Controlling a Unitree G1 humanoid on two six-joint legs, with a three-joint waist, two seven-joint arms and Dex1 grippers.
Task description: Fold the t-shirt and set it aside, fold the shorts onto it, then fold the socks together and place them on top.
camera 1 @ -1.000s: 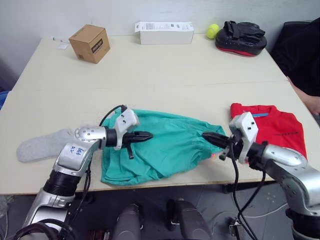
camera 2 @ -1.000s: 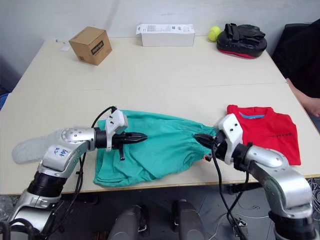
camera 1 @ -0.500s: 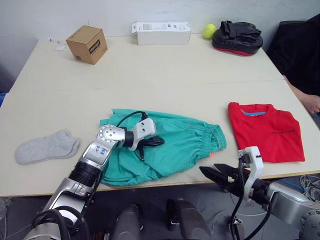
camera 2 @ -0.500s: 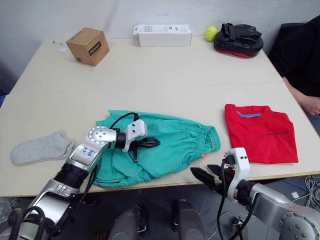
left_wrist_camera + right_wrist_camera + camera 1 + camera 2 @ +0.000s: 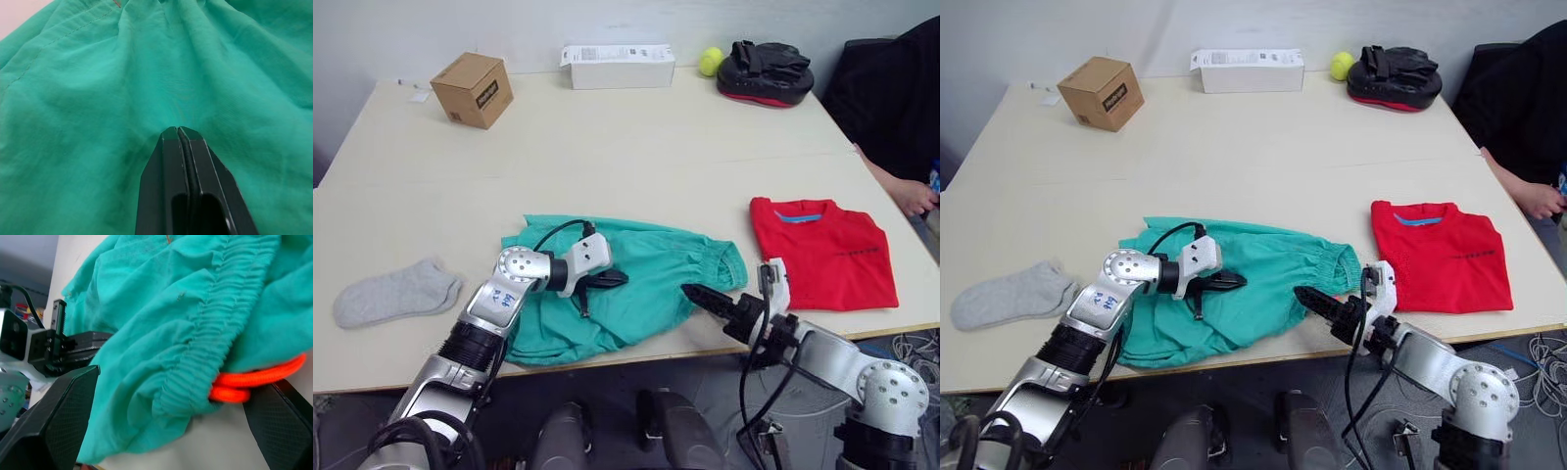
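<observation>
- Nearest, at the table's (image 5: 607, 166) front edge, the right gripper (image 5: 697, 295) points toward the shorts (image 5: 646, 294), low and just beside their waistband end; in the right wrist view its two fingers stand wide apart with nothing between them, and an orange cord (image 5: 254, 382) pokes out from under the gathered waistband.
- The left gripper (image 5: 607, 281) lies over the middle of the shorts, forearm angled in from the near left; its fingers (image 5: 178, 161) are pressed together, tips at the cloth, though whether any fabric is pinched I cannot tell.
- One pair of shorts, teal, rumpled, lies near the front edge, the near hem partly hidden under the left arm.
- To the left, well apart, grey socks (image 5: 391, 292); they look like one shape, so I cannot tell whether two are stacked.
- On the right, one folded red t-shirt (image 5: 820, 250), flat, collar away from the robot.
- At the right edge, a person's hand (image 5: 913, 196), cut off.
- Farthest back: one cardboard box (image 5: 472, 88), one white box (image 5: 617, 67), one tennis ball (image 5: 710, 61), one black-and-red pad (image 5: 766, 73).
</observation>
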